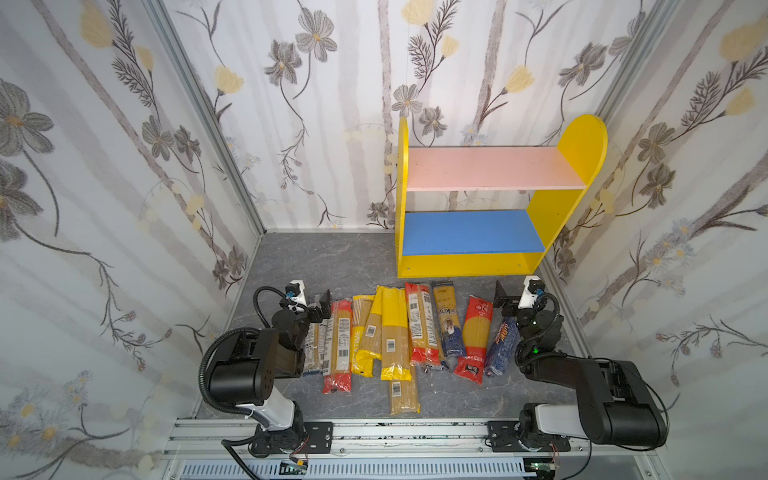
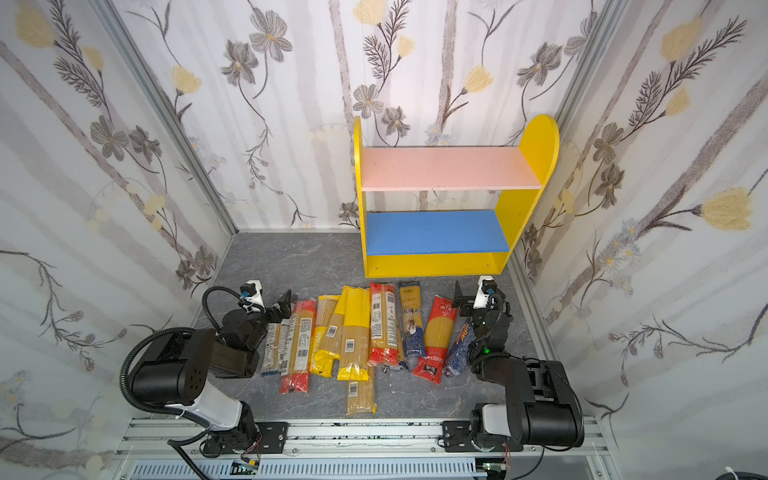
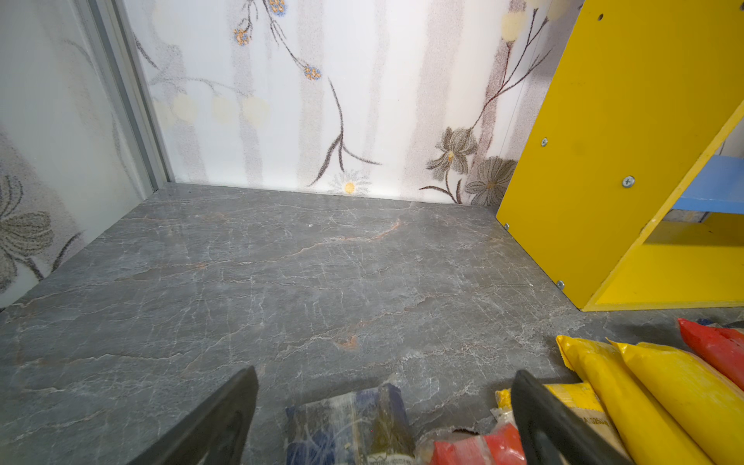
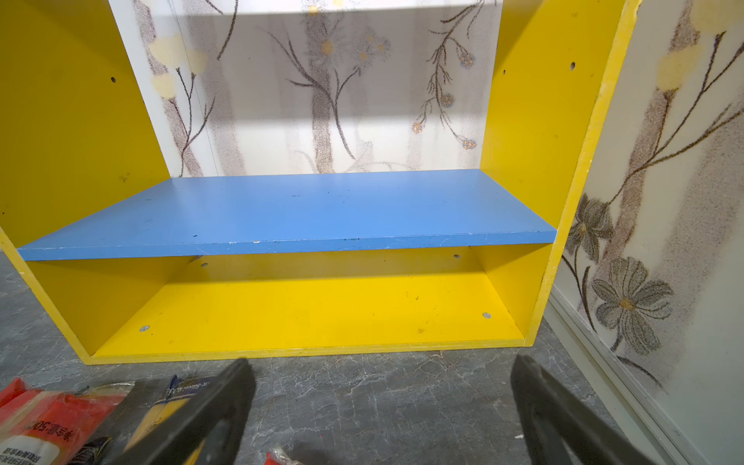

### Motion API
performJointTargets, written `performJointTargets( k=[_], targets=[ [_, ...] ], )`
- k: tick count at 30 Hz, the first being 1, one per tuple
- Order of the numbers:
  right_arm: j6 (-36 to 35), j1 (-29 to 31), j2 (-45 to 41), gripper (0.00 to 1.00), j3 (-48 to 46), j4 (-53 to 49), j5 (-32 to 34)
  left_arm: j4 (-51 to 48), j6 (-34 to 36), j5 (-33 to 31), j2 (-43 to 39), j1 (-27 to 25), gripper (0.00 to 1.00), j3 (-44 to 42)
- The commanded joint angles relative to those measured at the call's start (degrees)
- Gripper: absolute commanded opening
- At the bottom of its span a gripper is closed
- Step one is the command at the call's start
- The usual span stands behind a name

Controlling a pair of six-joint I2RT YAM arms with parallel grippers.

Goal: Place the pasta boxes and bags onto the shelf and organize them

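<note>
Lying before shelf (image 1: 494,168): pasta packets (image 1: 392,332)

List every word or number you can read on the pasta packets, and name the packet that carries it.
"TIME", the end of a longer vertical word: yellow-ended clear plastic spaghetti packet.
Orange lettering on the dark blue plastic packet: too blurred to read.
Barcode labels and small print: too small to read.
</note>
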Motion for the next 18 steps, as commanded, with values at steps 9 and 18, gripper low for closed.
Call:
performJointTargets(
  k=[9,18],
  targets=[
    [8.24,6.56,-9.41,1.00,16.26,-42.39,29.51,0.83,0.76,-1.68,-0.33,-0.65,0.95,0.45],
    [23.51,13.45,-18.36,1.00,28.19,-82.45,35.71,-11.08,1.24,-4.36,-6.12,-1.62,0.94,4.54]
  ],
)
